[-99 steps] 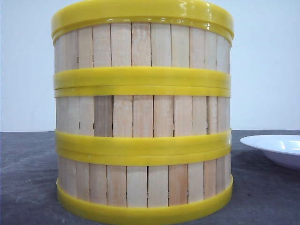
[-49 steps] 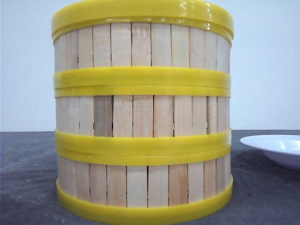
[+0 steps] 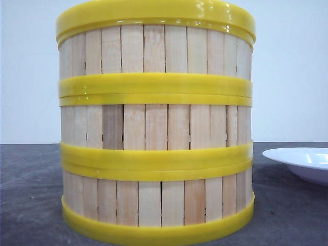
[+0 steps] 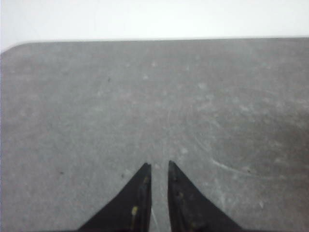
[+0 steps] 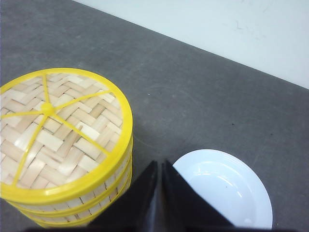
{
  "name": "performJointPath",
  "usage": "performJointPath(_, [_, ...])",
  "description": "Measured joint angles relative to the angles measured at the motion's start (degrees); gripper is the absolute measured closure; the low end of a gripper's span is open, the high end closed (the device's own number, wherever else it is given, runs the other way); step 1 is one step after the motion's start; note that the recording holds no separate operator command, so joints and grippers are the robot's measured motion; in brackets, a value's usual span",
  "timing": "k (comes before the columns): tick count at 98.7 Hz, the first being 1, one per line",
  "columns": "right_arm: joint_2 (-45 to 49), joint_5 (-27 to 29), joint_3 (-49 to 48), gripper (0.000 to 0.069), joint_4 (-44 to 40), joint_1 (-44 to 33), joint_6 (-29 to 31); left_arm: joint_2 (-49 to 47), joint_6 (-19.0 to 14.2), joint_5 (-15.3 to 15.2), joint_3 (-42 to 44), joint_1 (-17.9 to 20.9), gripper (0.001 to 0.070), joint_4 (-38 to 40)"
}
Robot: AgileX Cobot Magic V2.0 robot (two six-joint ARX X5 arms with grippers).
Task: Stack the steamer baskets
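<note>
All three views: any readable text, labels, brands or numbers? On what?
None readable in any view.
Stack of slatted wooden steamer baskets with yellow plastic rims: no print or label.
Woven yellow-rimmed lid on top: none.
White round plate: blank.
Dark grey table: only scuff marks.
Left gripper and right gripper: no markings legible.

The steamer baskets showed pale wooden vertical slats between thick yellow rims. The lid on the steamer baskets had a tan woven pattern, yellow spokes and a yellow rim. Beside the baskets, the plate was plain white. The table was mottled dark grey.
</note>
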Motion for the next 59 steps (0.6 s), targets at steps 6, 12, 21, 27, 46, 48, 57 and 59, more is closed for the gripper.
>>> performJointPath(6, [0.0,0.0,0.0,0.068,0.0,0.0,0.0,0.0,0.1,0.0,-0.1,0.0,0.0675,0.2])
performJointPath(12, [0.0,0.0,0.0,0.068,0.0,0.0,0.0,0.0,0.1,0.0,-0.1,0.0,0.0675,0.2])
performJointPath(21, [0.0,0.0,0.0,0.068,0.0,0.0,0.0,0.0,0.4,0.0,-0.1,0.0,0.0675,0.2])
performJointPath(27, [0.0,0.0,0.0,0.068,0.0,0.0,0.0,0.0,0.5,0.0,-0.1,0.0,0.0675,0.2])
performJointPath(46, [0.0,0.0,0.0,0.068,0.0,0.0,0.0,0.0,0.5,0.0,-0.1,0.0,0.0675,0.2])
performJointPath(48, [0.0,0.0,0.0,0.068,0.0,0.0,0.0,0.0,0.5,0.0,-0.1,0.0,0.0675,0.2])
performJointPath(57, [0.0,0.0,0.0,0.068,0.0,0.0,0.0,0.0,0.5,0.0,-0.1,0.0,0.0675,0.2])
performJointPath(59, [0.0,0.0,0.0,0.068,0.0,0.0,0.0,0.0,0.5,0.0,-0.1,0.0,0.0675,0.2])
